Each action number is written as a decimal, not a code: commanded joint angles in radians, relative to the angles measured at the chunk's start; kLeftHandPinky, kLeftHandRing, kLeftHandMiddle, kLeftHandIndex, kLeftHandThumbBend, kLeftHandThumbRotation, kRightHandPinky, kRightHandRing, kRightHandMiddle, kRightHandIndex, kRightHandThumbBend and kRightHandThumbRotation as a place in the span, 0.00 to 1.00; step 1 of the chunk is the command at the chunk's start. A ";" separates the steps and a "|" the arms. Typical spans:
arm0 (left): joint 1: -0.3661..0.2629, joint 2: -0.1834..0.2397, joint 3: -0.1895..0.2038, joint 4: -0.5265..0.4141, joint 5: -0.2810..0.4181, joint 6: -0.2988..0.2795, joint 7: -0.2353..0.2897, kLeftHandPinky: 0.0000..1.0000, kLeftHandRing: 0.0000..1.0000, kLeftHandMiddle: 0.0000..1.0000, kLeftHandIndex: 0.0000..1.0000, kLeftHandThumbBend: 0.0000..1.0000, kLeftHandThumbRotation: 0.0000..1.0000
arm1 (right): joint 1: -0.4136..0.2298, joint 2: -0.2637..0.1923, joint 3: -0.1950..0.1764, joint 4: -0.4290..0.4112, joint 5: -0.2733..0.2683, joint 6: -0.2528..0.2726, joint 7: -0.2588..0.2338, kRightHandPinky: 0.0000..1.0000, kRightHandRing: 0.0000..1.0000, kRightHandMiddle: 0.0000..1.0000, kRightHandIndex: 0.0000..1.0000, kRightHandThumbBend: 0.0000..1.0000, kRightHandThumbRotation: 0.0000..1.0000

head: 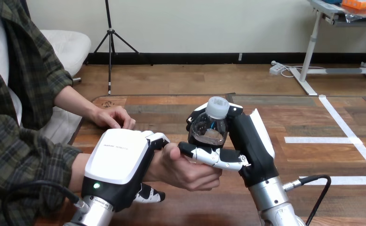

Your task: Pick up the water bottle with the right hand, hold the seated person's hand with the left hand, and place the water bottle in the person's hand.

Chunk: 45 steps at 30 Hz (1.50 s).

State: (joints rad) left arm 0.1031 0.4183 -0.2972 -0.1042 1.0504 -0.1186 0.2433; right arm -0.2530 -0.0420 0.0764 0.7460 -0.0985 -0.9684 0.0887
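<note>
Left hand (117,162) curled round the wrist of the person's hand (186,172), water bottle (208,127) held just above its palm.
Right hand (252,146) wraps the bottle's body; it looks light, thin-walled and slippery, best gripped mid-body, below the cap (217,106). Tabletop (308,120) lies open rightward; the person's other hand (113,117) rests near the left edge.

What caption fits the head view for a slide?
Left hand clasps the person's hand by the wrist; right hand holds the water bottle next to it.
</note>
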 commanded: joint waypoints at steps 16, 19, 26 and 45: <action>-0.037 -0.003 -0.004 -0.010 0.040 0.037 0.030 0.71 0.80 0.83 0.76 1.00 0.02 | -0.062 -0.011 -0.032 -0.046 0.053 -0.022 0.007 0.37 0.41 0.46 0.48 0.67 0.00; -0.037 -0.004 -0.003 -0.008 0.035 0.035 0.032 0.70 0.80 0.83 0.76 1.00 0.01 | -0.061 -0.011 -0.033 -0.046 0.050 -0.021 0.006 0.37 0.41 0.46 0.48 0.67 0.00; -0.039 0.000 -0.005 -0.005 0.033 0.033 0.030 0.69 0.78 0.82 0.76 0.97 0.00 | -0.062 -0.013 -0.032 -0.045 0.052 -0.025 0.011 0.37 0.41 0.46 0.48 0.67 0.00; -0.035 -0.003 -0.008 -0.009 0.037 0.036 0.027 0.69 0.76 0.79 0.75 0.94 0.00 | -0.049 -0.007 -0.028 -0.066 0.109 -0.013 0.066 0.37 0.41 0.46 0.48 0.66 0.00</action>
State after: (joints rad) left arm 0.1033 0.4170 -0.3017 -0.1042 1.0902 -0.0828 0.2525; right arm -0.2529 -0.0418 0.0766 0.7448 -0.0369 -0.9682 0.1495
